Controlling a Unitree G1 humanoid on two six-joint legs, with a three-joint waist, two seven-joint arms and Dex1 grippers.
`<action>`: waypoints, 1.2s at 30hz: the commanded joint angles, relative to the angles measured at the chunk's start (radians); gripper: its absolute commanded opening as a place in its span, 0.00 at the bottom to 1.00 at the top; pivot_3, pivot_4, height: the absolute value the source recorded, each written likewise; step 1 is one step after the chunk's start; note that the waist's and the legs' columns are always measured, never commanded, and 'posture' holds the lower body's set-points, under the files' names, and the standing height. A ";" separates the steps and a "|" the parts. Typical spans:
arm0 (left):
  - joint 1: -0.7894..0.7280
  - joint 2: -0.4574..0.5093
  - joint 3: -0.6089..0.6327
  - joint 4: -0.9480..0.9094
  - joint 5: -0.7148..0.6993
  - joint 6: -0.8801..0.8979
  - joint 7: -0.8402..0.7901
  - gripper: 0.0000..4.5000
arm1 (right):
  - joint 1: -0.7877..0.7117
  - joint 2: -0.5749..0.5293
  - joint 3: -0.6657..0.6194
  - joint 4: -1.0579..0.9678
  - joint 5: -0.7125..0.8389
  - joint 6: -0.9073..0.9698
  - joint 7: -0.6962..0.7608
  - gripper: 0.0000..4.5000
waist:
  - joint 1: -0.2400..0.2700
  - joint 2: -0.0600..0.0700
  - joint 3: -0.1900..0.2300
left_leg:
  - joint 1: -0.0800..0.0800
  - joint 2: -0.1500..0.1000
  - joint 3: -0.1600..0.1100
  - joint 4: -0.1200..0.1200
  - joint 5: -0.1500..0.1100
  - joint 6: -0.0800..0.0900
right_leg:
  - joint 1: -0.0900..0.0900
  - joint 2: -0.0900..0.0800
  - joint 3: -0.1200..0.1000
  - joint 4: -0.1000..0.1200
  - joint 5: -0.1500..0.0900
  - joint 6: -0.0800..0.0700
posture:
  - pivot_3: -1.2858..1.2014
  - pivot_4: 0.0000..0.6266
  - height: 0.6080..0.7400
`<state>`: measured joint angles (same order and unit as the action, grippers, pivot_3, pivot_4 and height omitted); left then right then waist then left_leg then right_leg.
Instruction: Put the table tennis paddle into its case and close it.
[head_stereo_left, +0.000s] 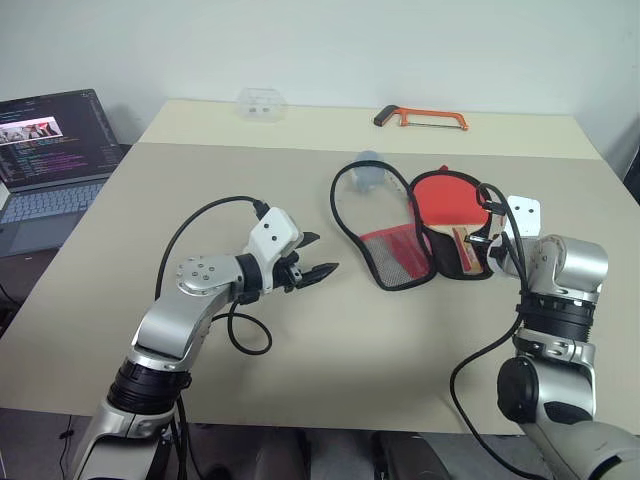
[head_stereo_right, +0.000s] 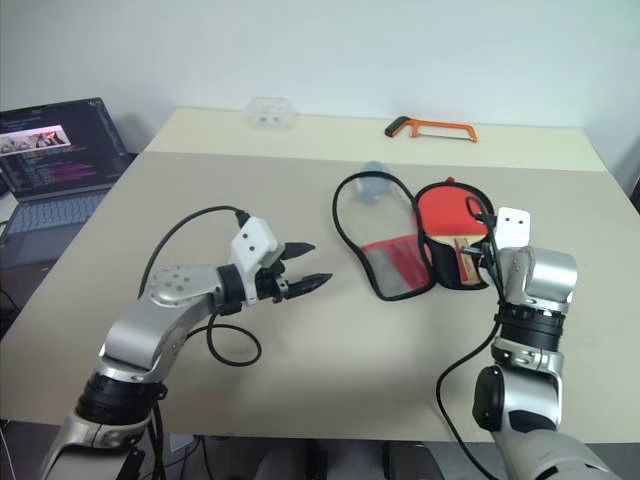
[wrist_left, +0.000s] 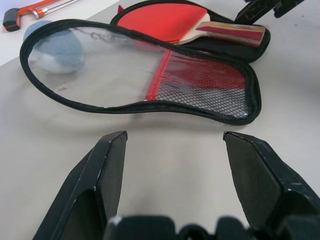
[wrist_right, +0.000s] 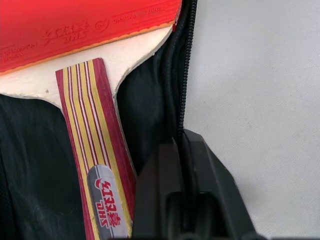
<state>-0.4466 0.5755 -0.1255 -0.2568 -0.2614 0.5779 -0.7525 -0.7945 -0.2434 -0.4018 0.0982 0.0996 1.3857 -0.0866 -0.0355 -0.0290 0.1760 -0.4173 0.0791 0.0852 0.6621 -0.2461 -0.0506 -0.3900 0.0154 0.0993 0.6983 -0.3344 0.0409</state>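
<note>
While the paddle (head_stereo_left: 447, 200) lies in its open case (head_stereo_left: 400, 262), right claw (wrist_right: 182, 150) pressed together at case edge, left claw (head_stereo_left: 322, 256) spread, well apart.

We note a beige tabletop (head_stereo_left: 330, 340) of two butted sections (the seam runs across its far part), set against a plain pale wall (head_stereo_left: 350, 45). On a lower grey surface beside its left edge stands an open laptop (head_stereo_left: 50, 150), screen lit. Lighting is even and diffuse, casting soft shadows.
</note>
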 joint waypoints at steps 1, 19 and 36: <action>-0.023 0.007 0.014 0.007 0.020 -0.010 0.016 0.75 | -0.026 -0.016 -0.004 -0.015 0.010 0.000 0.014 0.31 | 0.000 0.000 0.000 | 0.000 0.000 0.000 0.000 0.000 0.000 | 0.000 0.000 0.000 0.000 0.000 0.000 | 0.52 0.24 1.00; -0.192 -0.067 -0.085 0.361 0.182 -0.100 0.040 0.75 | -0.075 -0.328 0.171 -0.096 0.093 -0.267 0.408 0.99 | 0.003 0.000 0.000 | -0.001 -0.002 0.000 0.000 0.000 0.001 | 0.000 0.000 -0.001 -0.001 0.000 0.000 | 0.52 0.24 1.00; -0.359 -0.213 -0.126 0.606 0.255 -0.120 0.037 0.01 | 0.155 -0.629 0.322 -0.201 0.366 -0.601 1.178 1.00 | 0.004 -0.001 0.000 | -0.002 -0.001 -0.002 0.003 -0.001 0.002 | 0.001 0.000 -0.001 0.000 0.000 0.000 | 0.52 0.24 1.00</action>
<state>-0.7790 0.3689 -0.2525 0.3505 -0.0154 0.4480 -0.7177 -0.6354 -0.8598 -0.0601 -0.0746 0.4533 0.8107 1.0884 -0.0320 -0.0296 0.1764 -0.4189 0.0781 0.0837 0.6648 -0.2466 -0.0494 -0.3892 0.0155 0.0982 0.6977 -0.3343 0.0412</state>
